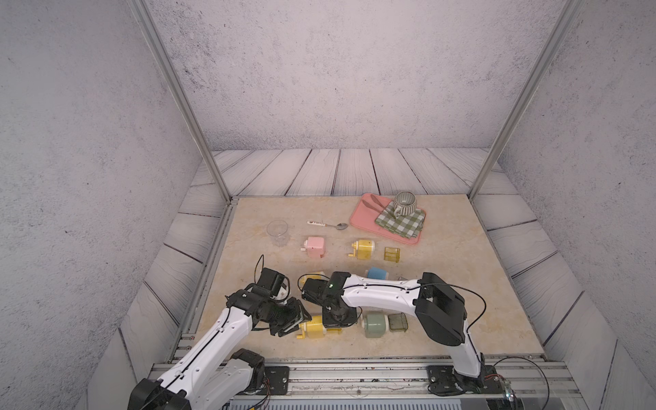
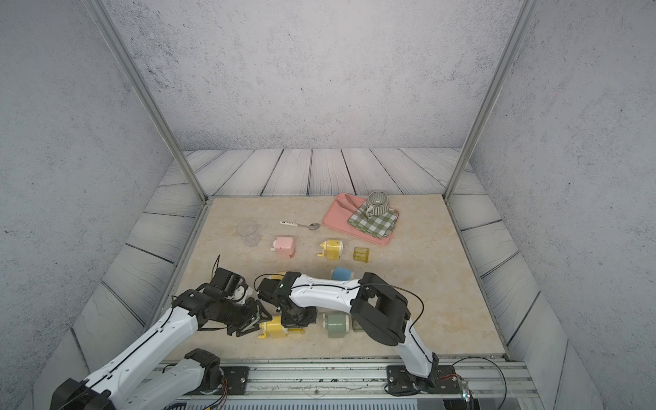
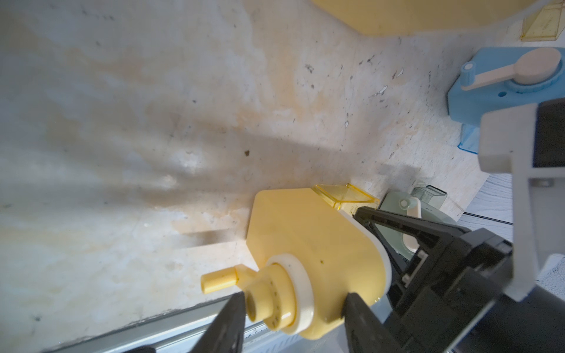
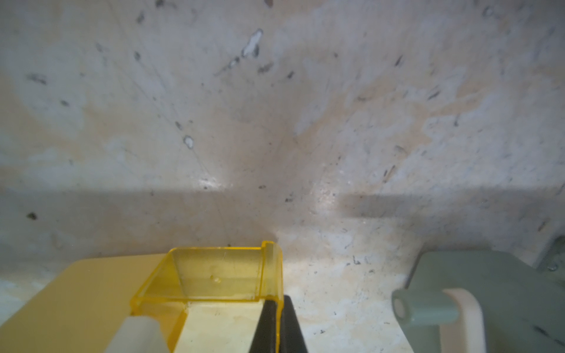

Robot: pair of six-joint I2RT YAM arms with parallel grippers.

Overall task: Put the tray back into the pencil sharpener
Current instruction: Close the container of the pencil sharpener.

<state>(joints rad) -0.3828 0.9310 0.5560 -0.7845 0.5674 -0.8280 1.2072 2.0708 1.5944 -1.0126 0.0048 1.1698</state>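
Clamps the yellow pencil sharpener (image 1: 314, 328) at its crank end with the left gripper (image 3: 295, 298), jaws partway apart: 1 finger (image 3: 227, 318) beside the crank hub, the other against the edge of the body. Pinches 1 side wall of the yellow tray (image 4: 214, 275) with the right gripper (image 4: 276, 321), jaws closed down to the thickness of that thin wall. Holds this tray at the end of the yellow pencil sharpener opposite the crank, touching the body and jutting out past it, so that the 2 grippers face each other across the sharpener. Cannot tell from either wrist view how deep the tray sits in its slot. Hides the tray partly under the right wrist in both top views. Rests the yellow pencil sharpener on the surface (image 1: 461, 284), crank knob pointing away from the right gripper. Shows a green sharpener (image 1: 374, 324) just past the tray end of the yellow pencil sharpener, apart from it, with a smoky tray (image 1: 397, 322) beyond that. Shows a blue sharpener (image 1: 378, 274) farther back from the yellow pencil sharpener, well apart.
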